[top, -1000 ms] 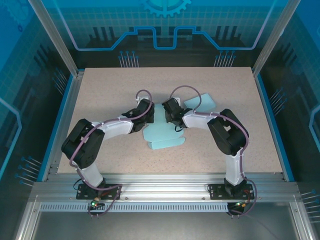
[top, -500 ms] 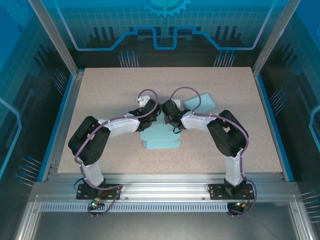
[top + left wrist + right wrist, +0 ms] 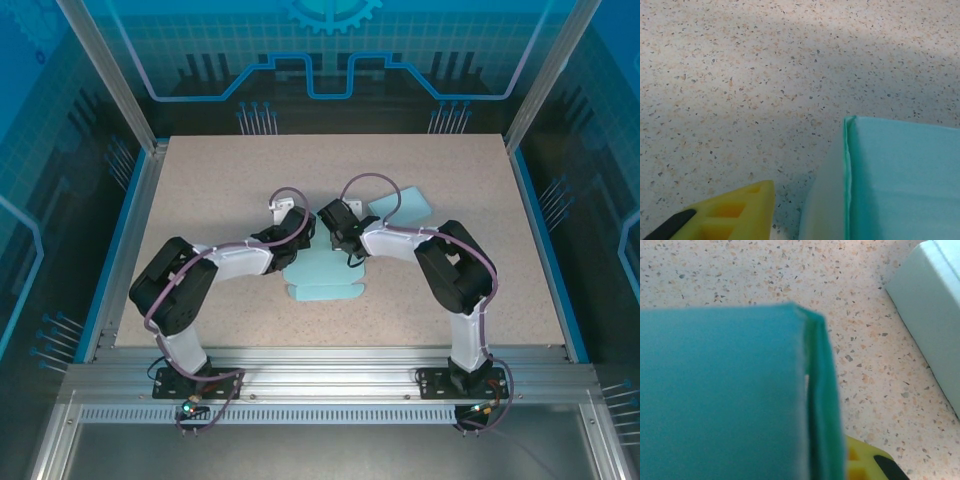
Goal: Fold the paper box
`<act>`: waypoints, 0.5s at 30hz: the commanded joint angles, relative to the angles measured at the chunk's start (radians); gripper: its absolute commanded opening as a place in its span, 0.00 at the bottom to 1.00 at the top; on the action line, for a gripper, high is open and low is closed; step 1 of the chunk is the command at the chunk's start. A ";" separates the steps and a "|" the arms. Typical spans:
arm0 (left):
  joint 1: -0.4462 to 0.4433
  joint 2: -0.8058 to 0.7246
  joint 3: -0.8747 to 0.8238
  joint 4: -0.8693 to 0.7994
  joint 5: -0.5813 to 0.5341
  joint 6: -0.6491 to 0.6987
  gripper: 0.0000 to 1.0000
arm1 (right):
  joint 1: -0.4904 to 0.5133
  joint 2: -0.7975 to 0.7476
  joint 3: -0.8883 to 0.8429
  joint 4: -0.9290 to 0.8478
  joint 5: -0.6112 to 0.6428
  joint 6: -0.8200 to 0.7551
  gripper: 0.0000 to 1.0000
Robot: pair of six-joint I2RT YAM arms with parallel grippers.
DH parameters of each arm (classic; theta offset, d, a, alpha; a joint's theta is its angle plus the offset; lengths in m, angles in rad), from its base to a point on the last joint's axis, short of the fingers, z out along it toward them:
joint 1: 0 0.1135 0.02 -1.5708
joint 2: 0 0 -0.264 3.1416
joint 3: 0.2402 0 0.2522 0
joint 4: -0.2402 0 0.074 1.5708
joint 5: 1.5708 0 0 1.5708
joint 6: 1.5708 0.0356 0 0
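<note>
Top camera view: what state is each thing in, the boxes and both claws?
turquoise paper box, half-folded: a wall standing, near flaps lying flat.
pale turquoise folded box, looks finished, lying apart.
left gripper, beside the box's wall, open or shut unclear.
right gripper, shut on the box's wall.

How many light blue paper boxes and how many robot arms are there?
Light blue paper boxes: 2, the partly folded paper box and the folded box
Robot arms: 2, the left arm and the right arm
Total: 4
</note>
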 commanded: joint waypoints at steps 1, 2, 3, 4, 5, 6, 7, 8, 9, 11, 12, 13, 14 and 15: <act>0.002 -0.034 -0.037 0.012 -0.022 -0.016 0.35 | -0.003 0.026 0.000 -0.121 0.028 0.030 0.04; 0.001 -0.032 -0.048 0.012 -0.020 -0.022 0.36 | -0.003 0.025 0.002 -0.123 0.027 0.031 0.04; 0.002 -0.030 -0.058 0.012 -0.016 -0.033 0.36 | -0.003 0.022 0.002 -0.125 0.025 0.031 0.04; 0.001 -0.024 -0.069 0.017 -0.012 -0.047 0.35 | -0.002 0.019 0.002 -0.125 0.023 0.033 0.05; 0.001 -0.016 -0.075 0.021 -0.008 -0.057 0.35 | -0.003 0.017 0.002 -0.123 0.020 0.033 0.04; 0.000 -0.005 -0.079 0.023 -0.006 -0.070 0.36 | -0.003 0.015 0.002 -0.120 0.016 0.033 0.05; -0.001 0.007 -0.079 0.023 -0.005 -0.079 0.35 | -0.003 0.015 0.003 -0.120 0.010 0.033 0.05; -0.002 0.018 -0.078 0.024 -0.006 -0.082 0.35 | -0.004 0.015 0.003 -0.120 0.006 0.033 0.05; -0.002 0.026 -0.073 0.019 -0.010 -0.085 0.33 | -0.003 0.014 0.004 -0.120 0.002 0.033 0.05; -0.002 0.038 -0.062 0.001 -0.030 -0.092 0.25 | -0.003 0.012 0.003 -0.121 0.000 0.034 0.05; -0.002 0.042 -0.054 -0.018 -0.048 -0.094 0.21 | -0.003 0.008 0.000 -0.123 0.001 0.034 0.04; -0.003 0.045 -0.043 -0.040 -0.071 -0.098 0.17 | -0.003 0.005 -0.003 -0.123 0.005 0.034 0.05; -0.003 0.047 -0.034 -0.061 -0.096 -0.106 0.14 | -0.004 0.002 -0.006 -0.123 0.006 0.036 0.05; -0.003 0.047 -0.027 -0.079 -0.127 -0.114 0.12 | -0.003 -0.003 -0.011 -0.123 0.008 0.037 0.04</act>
